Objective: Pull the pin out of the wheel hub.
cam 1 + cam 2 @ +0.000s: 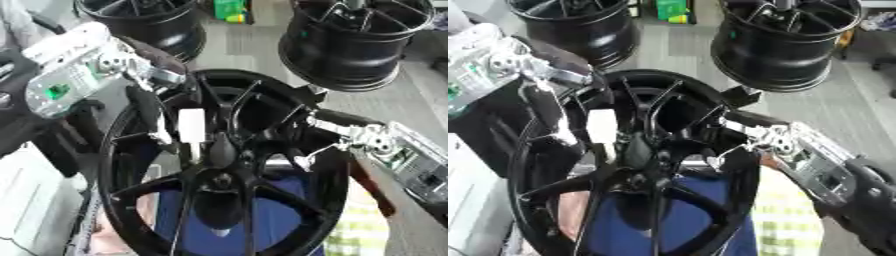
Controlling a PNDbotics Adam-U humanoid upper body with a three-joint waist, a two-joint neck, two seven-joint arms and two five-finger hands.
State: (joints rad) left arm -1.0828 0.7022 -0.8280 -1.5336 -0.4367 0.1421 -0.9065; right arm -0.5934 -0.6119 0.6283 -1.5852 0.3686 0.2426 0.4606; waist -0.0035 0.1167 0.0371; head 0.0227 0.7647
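Left hand (153,107) fingers open by the white pin (192,125) near the hub (219,155) centre, right hand (328,132) open at the hub's right rim edge.

From my feed I see a grey floor (236,45) stretching behind the work, and two black wheel rims are held above it at the far side: one at upper left (153,20) and one at upper right (354,42), well apart from each other. Between them, at the far edge, sits a small green and yellow object (230,10) that I cannot make out. What carries the big black wheel hub (223,165) in front of me is hidden.
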